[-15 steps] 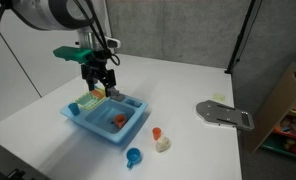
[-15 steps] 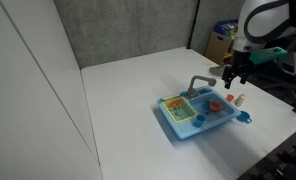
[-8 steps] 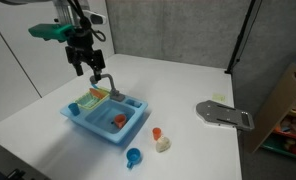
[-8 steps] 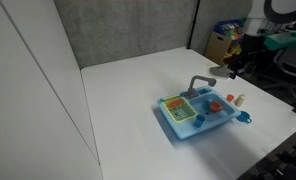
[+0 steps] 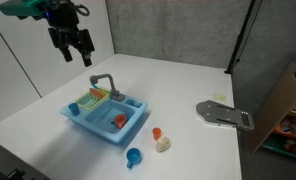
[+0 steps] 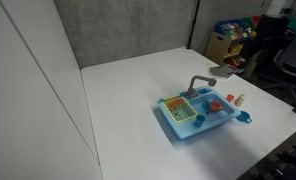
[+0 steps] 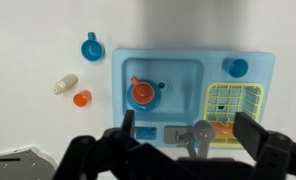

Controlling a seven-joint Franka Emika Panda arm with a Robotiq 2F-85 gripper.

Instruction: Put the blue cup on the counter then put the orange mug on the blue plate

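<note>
The blue cup (image 7: 90,47) (image 5: 134,156) stands on the white counter (image 5: 188,90), just off the front of the light-blue toy sink (image 5: 106,117). Inside the sink basin sits the orange mug (image 7: 141,93) (image 5: 119,120). A bright-blue round piece, apparently another blue cup (image 7: 236,67), lies on the sink's corner beside the yellow-green rack (image 7: 231,103). My gripper (image 5: 76,55) (image 7: 188,135) hangs high above the faucet end of the sink, open, with nothing between its fingers. It touches none of the toys.
A grey faucet (image 5: 103,82) rises from the back of the sink. A small orange piece (image 5: 156,132) and a cream one (image 5: 163,144) lie on the counter by the sink. At the far side are a grey flat tool (image 5: 225,115) and a cardboard box (image 5: 288,100).
My gripper has risen from just above the sink's rack and faucet and moved up and away, staying open and empty. The toys have not moved.
</note>
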